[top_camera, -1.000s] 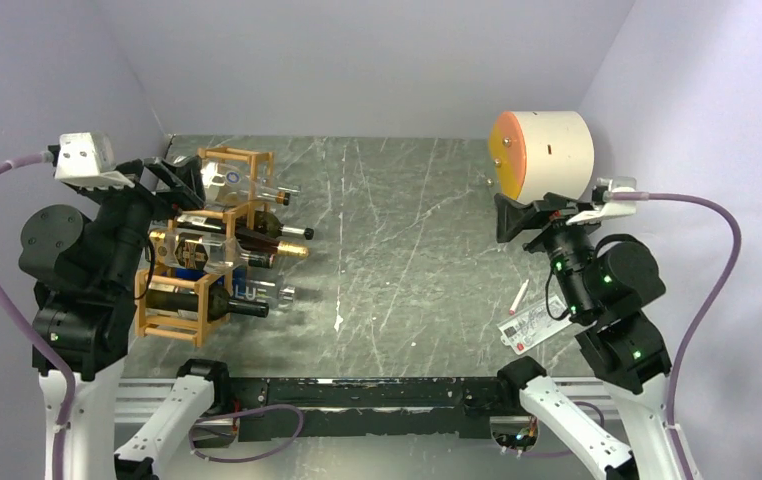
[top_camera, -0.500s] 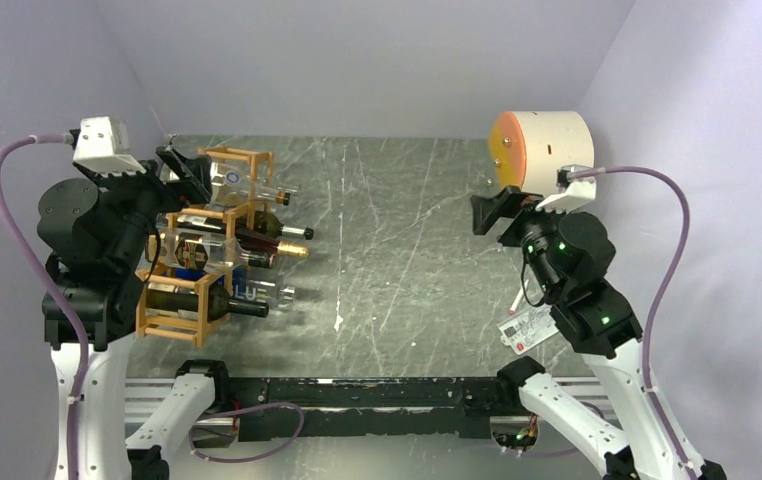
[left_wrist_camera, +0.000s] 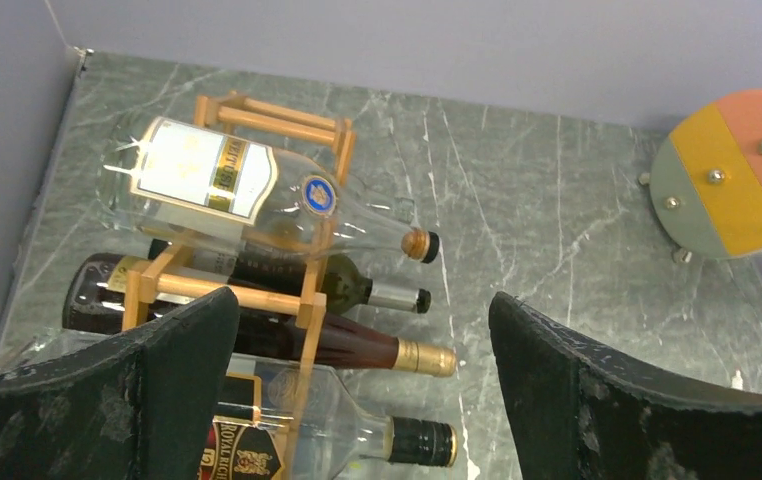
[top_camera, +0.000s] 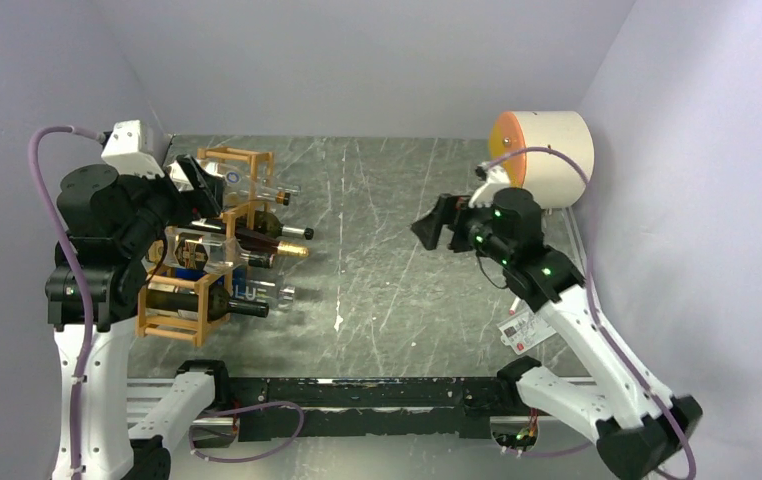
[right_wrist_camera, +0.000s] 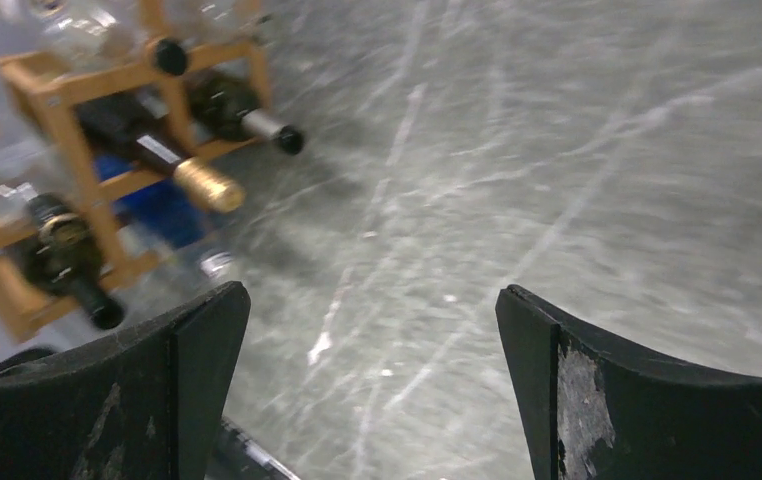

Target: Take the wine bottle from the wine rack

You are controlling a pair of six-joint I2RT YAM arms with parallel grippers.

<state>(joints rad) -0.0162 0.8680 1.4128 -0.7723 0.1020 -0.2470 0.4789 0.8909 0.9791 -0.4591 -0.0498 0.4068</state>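
Wine rack (top_camera: 170,322) noted at the desk's (top_camera: 397,290) left edge, bottles laid with necks toward the centre. Top bottle (left_wrist_camera: 257,195) is lodged in its uppermost frame. Left gripper (left_wrist_camera: 362,300) is held above the rack, fingers spread, empty. Right gripper (top_camera: 435,224) is held over the desk right of centre, likewise spread, empty.

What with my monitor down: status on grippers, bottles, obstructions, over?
Left gripper open over wine rack. Right gripper open, empty, short of the rack. Bottles all racked, none held. Nothing seen between.
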